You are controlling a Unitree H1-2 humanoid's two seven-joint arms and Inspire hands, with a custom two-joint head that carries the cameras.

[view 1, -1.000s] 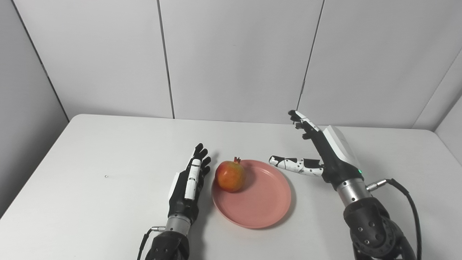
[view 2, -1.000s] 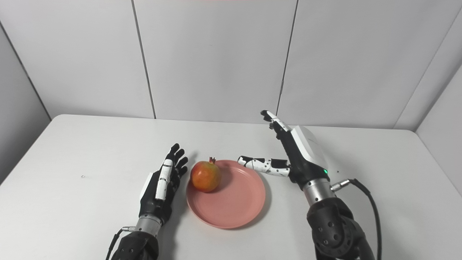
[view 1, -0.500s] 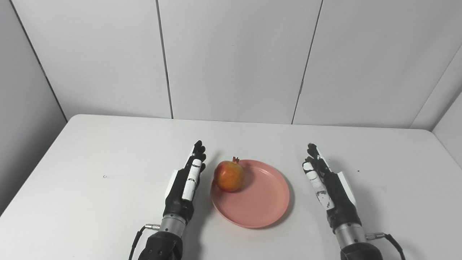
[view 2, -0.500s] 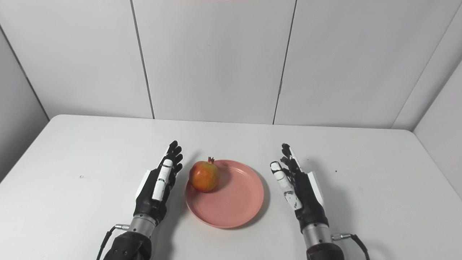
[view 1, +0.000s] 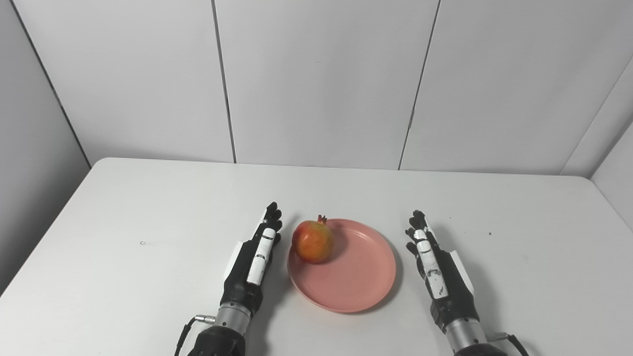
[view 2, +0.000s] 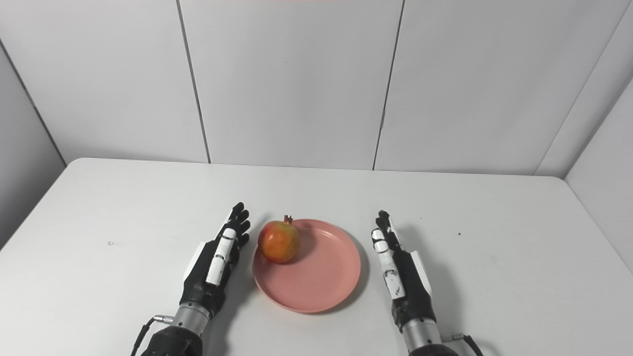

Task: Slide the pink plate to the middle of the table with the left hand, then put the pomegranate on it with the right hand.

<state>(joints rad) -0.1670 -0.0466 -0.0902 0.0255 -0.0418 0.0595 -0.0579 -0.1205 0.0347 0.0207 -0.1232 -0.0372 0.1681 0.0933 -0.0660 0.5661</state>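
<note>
My left hand [view 1: 249, 264] lies just to the left of the pink plate [view 1: 356, 289], set on edge with the thumb side up. Its fingers [view 1: 271, 217] are straight and point toward the far wall. They lie close beside one another, and the hand holds nothing. It sits near the plate's left rim, but I cannot tell whether it touches that rim.

The pink plate rests flat on the white table [view 1: 123, 207], at about the middle of the table's width and toward my near edge. The pomegranate [view 1: 312, 241] sits on the plate at its far-left part, close to the rim. Its small red crown points up and a little away from me. Its skin is red with a yellow-orange patch on the side facing me. The pomegranate is near the fingertips of my left hand, with a narrow strip of table showing between them.

My right hand [view 1: 441, 277] lies to the right of the plate, also on edge with its fingers stretched toward the far wall. They are straight and hold nothing. A thin band of table shows between this hand and the plate's right rim, so the two are apart.
</note>
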